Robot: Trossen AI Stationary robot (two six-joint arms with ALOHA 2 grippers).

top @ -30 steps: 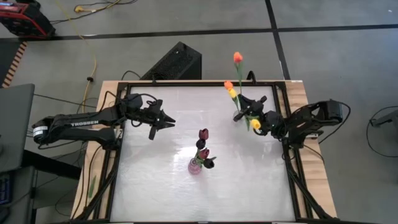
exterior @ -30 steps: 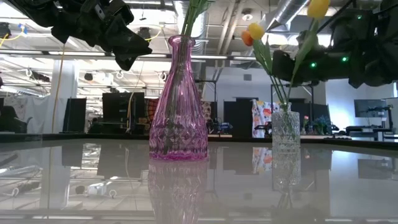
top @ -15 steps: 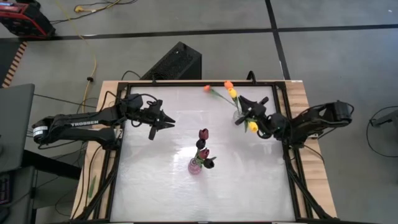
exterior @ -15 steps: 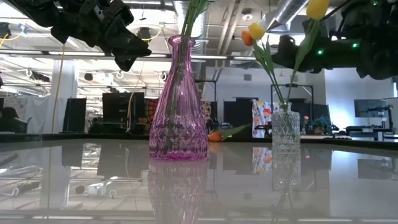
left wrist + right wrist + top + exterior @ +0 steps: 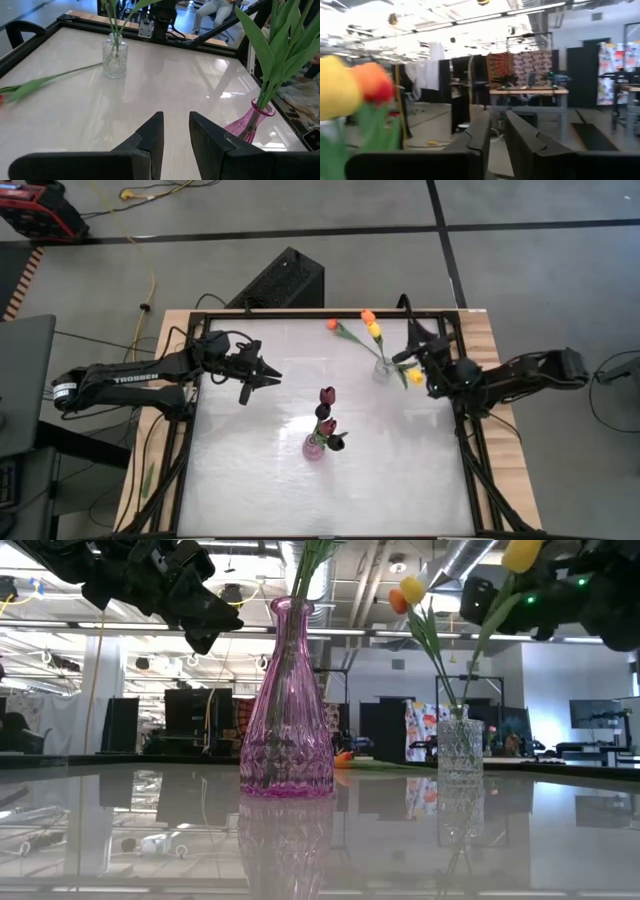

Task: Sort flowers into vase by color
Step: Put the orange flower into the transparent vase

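The right pincer (image 5: pixel 418 360) hovers released beside the clear vase (image 5: pixel 382 369) near the bench's far edge; an orange tulip (image 5: pixel 345 331) lies flat there (unsorted). The left pincer (image 5: pixel 268 373) waits, nearly closed, empty.

Counter (image 5: pixel 300 490): white top, smooth and glossy, mirrors both vases in the low view; bare light wood border (image 5: pixel 505 480) under a matt black metal frame (image 5: pixel 478 470). Pink vase (image 5: pixel 286 710): transparent tinted glass, cut diamond pattern low on the body, smooth neck. Clear vase (image 5: pixel 460 747): colourless glass, faceted and sparkly. Flowers (image 5: pixel 328 412): matt heads and leaves, cloth- or plastic-looking, can't tell which; fallen orange tulip (image 5: pixel 345 332) looks the same. Left gripper (image 5: pixel 175 131) and right gripper (image 5: pixel 497 131): matt black fingers, plastic look, smooth faces. Floor (image 5: pixel 300 215): grey concrete, dull sheen.
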